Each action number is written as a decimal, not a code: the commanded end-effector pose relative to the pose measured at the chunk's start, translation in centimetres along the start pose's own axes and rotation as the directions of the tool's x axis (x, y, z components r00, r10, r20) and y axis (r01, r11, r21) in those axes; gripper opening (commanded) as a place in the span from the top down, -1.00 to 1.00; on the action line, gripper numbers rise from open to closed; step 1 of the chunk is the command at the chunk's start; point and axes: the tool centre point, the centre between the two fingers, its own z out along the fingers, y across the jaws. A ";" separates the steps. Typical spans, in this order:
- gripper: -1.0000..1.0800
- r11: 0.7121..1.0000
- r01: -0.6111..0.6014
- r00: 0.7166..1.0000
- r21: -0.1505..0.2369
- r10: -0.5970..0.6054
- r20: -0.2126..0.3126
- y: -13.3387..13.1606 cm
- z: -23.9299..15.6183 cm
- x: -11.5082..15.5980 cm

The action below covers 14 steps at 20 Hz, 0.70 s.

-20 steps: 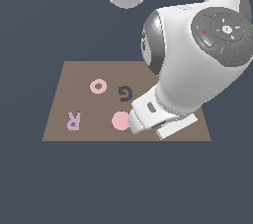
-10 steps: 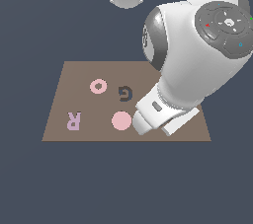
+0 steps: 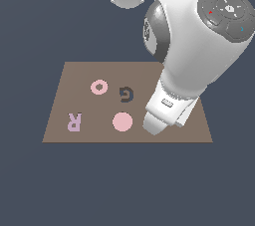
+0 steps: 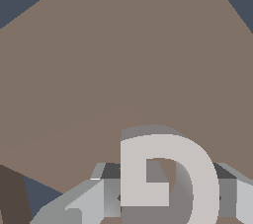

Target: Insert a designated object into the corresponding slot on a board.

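Bare board surrounds the slot; pink disc sits near.

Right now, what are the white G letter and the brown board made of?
It's a simulator render, so only a guess. The G block looks like matte pale plastic: smooth, evenly coloured, soft shading, no shine. The board looks like flat matte brown card or painted wood: plain colour, no grain or gloss.

I am seeing the board lying flat. On it, the slot is sitting between the ring, toward the exterior view's left, and the arm. The disc is lying nearer the camera, the R letter further left.
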 end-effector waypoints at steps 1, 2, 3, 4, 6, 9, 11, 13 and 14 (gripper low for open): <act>1.00 0.995 0.103 0.995 -0.001 -0.103 0.000 -0.6 -0.1 -0.4; 1.00 0.989 0.145 0.989 -0.001 -0.145 0.000 -0.8 -0.1 -0.6; 1.00 0.982 0.187 0.982 -0.001 -0.187 0.000 -1.0 -0.1 -0.8; 1.00 0.973 0.229 0.973 -0.001 -0.229 0.000 -1.3 -0.1 -1.0; 1.00 0.951 0.310 0.951 -0.001 -0.310 -0.001 -1.7 -0.1 -1.4; 1.00 0.905 0.426 0.905 -0.001 -0.426 -0.001 -2.2 -0.2 -2.1; 1.00 0.866 0.499 0.866 -0.001 -0.499 -0.001 -2.5 -0.2 -2.6; 1.00 0.823 0.568 0.823 -0.001 -0.568 -0.001 -2.7 -0.3 -3.1; 1.00 0.799 0.601 0.799 -0.001 -0.601 -0.001 -2.8 -0.3 -3.4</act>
